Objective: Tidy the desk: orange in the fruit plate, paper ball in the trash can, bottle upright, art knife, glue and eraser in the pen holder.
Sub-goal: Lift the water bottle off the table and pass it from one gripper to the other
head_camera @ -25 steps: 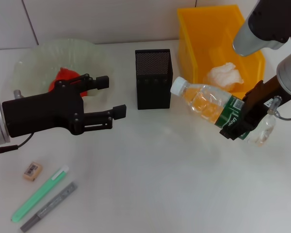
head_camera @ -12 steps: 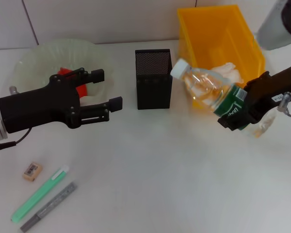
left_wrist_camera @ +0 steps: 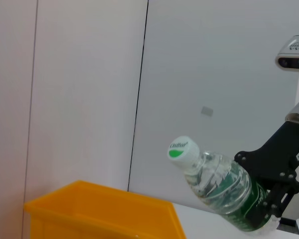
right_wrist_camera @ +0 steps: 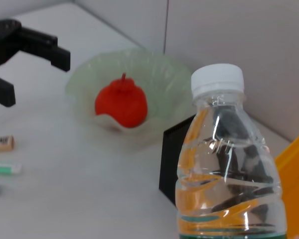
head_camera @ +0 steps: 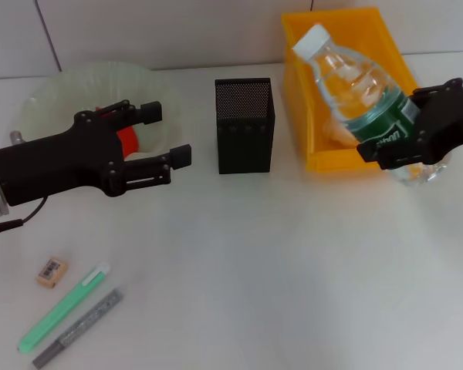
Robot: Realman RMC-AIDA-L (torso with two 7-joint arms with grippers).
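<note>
We want the bottle [head_camera: 360, 91] to stand up, and we judge that this is the step in hand. To do it well, we should tip it until the cap [head_camera: 312, 37] points straight up, then bring it down slowly until its flat bottom sits on the desk [head_camera: 278, 270]. We should pick a bare spot near the right edge, a little away from the bin [head_camera: 297, 85], so it does not bump. We should let go only when it stands by itself, because a light bottle falls over easily.

The bottle is clear plastic with a white cap and a green label. It looks almost empty. It leans, with the cap up and toward the back edge of the desk. It is in the air, at the right side, in front of the yellow bin.

The right gripper [head_camera: 417, 135] holds the bottle tight around its green label.

The black holder [head_camera: 244, 123] stands near the middle of the back edge. The plate [head_camera: 54, 96] sits at the back left corner with the orange [head_camera: 125, 139] in it. The left gripper [head_camera: 160, 137] hangs just in front of the plate, with its fingers apart and nothing in them.

The eraser [head_camera: 52, 272], glue [head_camera: 63, 307] and knife [head_camera: 79, 327] lie near the front left corner.
</note>
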